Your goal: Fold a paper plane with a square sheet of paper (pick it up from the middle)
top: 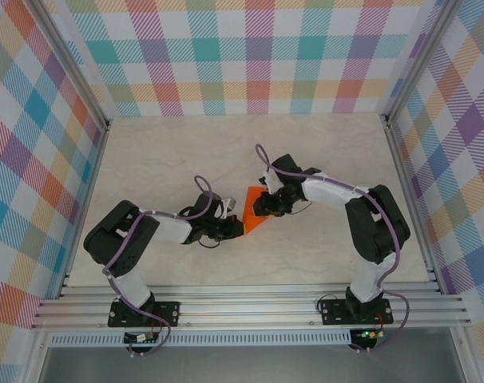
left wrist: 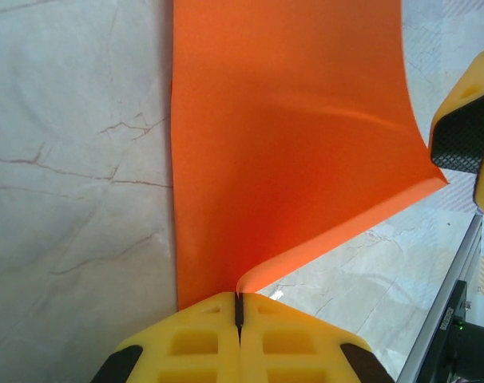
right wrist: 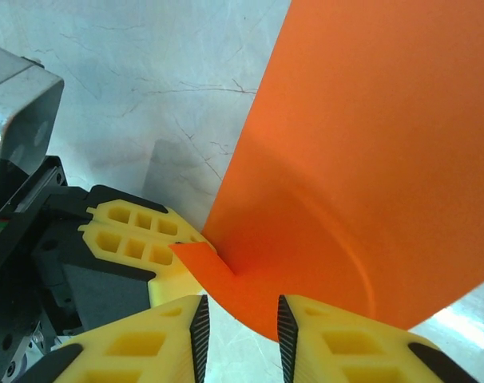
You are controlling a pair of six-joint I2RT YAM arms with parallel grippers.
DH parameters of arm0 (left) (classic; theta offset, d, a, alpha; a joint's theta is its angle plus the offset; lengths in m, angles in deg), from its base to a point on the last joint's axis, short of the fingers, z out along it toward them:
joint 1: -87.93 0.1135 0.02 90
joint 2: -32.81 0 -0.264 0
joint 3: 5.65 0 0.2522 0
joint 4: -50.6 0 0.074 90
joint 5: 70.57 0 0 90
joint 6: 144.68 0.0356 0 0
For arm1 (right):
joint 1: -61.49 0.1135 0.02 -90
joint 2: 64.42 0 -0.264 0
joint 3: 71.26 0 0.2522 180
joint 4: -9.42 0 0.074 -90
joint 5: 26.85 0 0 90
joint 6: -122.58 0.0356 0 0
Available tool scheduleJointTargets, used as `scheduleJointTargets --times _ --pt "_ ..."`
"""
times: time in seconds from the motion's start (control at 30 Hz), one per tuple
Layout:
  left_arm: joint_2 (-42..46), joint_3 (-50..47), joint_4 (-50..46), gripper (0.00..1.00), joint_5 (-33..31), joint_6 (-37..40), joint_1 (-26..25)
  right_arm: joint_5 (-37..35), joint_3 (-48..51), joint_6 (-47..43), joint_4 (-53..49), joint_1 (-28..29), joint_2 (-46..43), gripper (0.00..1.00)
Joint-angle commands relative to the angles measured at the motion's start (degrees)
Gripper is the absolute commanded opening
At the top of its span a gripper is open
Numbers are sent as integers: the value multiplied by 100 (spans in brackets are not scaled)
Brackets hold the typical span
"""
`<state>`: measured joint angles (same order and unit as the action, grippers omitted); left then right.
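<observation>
The square sheet of paper (top: 253, 209) is bright orange and sits mid-table between my two grippers, bent and partly lifted. In the left wrist view the sheet (left wrist: 290, 144) rises from my left gripper (left wrist: 239, 297), whose jaws are shut on its curled near edge. My left gripper (top: 232, 228) is at the sheet's lower left. My right gripper (top: 263, 206) is at its right side. In the right wrist view the sheet (right wrist: 362, 159) curves down in front of my right gripper (right wrist: 242, 327), whose jaws stand apart with the sheet's lower edge over the gap, unpinched. The left fingers (right wrist: 138, 239) hold the corner tab.
The marble-look table (top: 170, 159) is walled by plaid panels on the left, back and right. An aluminium rail (top: 250, 307) runs along the near edge by the arm bases. The right gripper's finger (left wrist: 470, 136) is close to the sheet's far corner.
</observation>
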<state>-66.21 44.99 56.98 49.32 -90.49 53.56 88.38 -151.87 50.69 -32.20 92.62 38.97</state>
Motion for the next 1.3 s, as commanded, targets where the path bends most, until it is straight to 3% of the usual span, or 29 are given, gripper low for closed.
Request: scheduleJointTargets --times 0.0,0.13,0.33,0.5,0.67,0.83,0.97,1.27 --pt "146 -142 195 4 -83 -93 71 -289 82 15 109 13 -314 35" --pt "243 -189 241 4 -132 -133 71 61 120 -186 239 10 -410 40" --pt "262 -191 264 4 -93 -145 70 569 -277 -1035 56 11 90 49" --pt "261 -173 261 5 -102 -145 72 1001 -574 -1589 -217 8 369 51" --pt "286 -147 222 5 -88 -121 71 570 -620 -1986 -378 2 453 51" --pt "393 -15 -90 9 -84 135 71 -119 -433 -1600 174 -128 63 53" --pt "489 137 -457 18 -98 374 71 -134 -849 -942 -277 -434 403 52" --pt "432 746 -1413 29 12 991 -3 -592 -1539 -562 -704 -460 1272 41"
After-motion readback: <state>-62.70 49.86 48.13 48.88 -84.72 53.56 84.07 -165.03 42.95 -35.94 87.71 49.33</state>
